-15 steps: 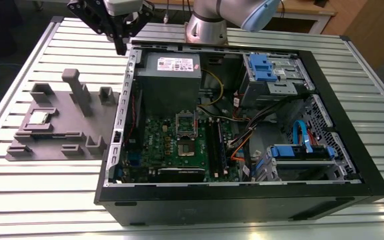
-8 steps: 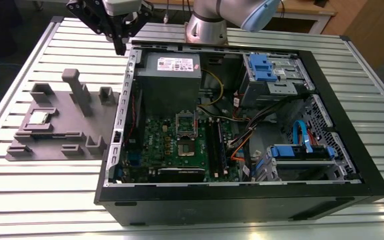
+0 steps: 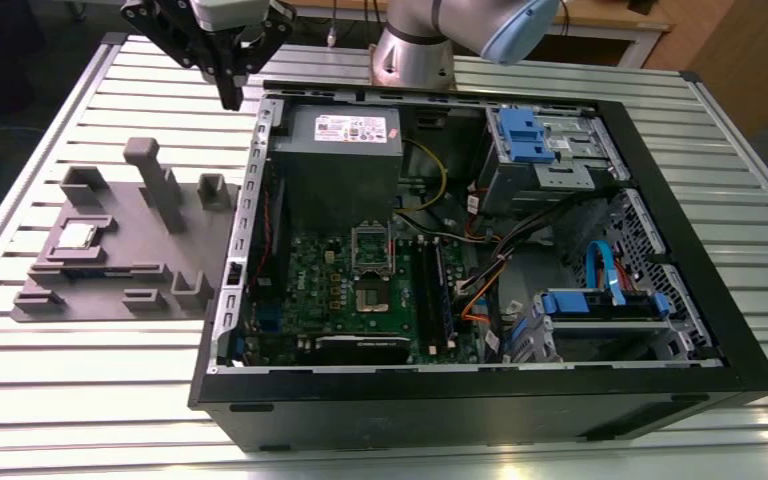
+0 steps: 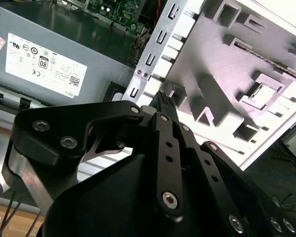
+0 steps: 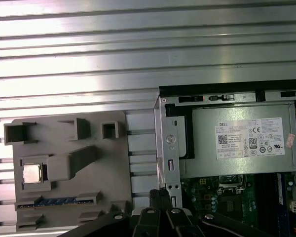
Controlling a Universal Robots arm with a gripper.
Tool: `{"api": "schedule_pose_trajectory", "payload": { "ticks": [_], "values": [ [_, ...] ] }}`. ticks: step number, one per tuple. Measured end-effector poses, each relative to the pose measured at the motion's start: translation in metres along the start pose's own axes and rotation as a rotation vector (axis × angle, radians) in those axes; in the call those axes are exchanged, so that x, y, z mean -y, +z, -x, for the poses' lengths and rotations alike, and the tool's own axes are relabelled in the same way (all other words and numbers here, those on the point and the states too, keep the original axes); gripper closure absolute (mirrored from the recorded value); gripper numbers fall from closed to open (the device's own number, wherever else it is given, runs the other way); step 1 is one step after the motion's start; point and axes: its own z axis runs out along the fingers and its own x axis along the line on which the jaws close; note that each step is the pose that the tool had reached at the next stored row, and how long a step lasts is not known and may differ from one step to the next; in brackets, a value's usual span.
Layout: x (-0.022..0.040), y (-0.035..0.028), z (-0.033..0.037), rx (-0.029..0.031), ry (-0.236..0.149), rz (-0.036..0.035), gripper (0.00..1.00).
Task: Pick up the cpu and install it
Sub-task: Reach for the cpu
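Black gripper point(image 3: 231, 92) hung with its fingers pressed together, holding nothing, above the slatted metal table point(image 3: 64, 400) just beside the open computer case point(image 3: 491, 400), while the silvery cpu point(image 3: 80, 236) lay apart, seated in the grey fixture point(image 3: 131, 270).

matte black gripper point(image 3: 231, 96), chunky linkage bars point(image 4: 168, 148), silver hex screws point(image 4: 169, 199) dotted along them. silvery grey arm point(image 3: 415, 50), pale blue joint cap point(image 3: 519, 32), top middle of exterior view.

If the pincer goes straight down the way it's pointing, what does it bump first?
The pincer would probably hit the computer case's metal side wall, or the slatted table beside it; depth is unclear.
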Motion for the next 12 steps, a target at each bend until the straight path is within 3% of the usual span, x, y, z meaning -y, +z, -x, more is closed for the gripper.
{"api": "schedule_pose_trajectory", "payload": {
  "ticks": [3, 7, 12],
  "values": [
    [0.0001, 0.0, -0.0017, -0.0007, 0.0, 0.0, 0.9],
    [0.0002, -0.0001, -0.0026, -0.0122, 0.001, 0.0012, 0.9],
    [0.0007, -0.0001, -0.0091, -0.0125, 0.0, 0.0013, 0.9]
  ]
}}
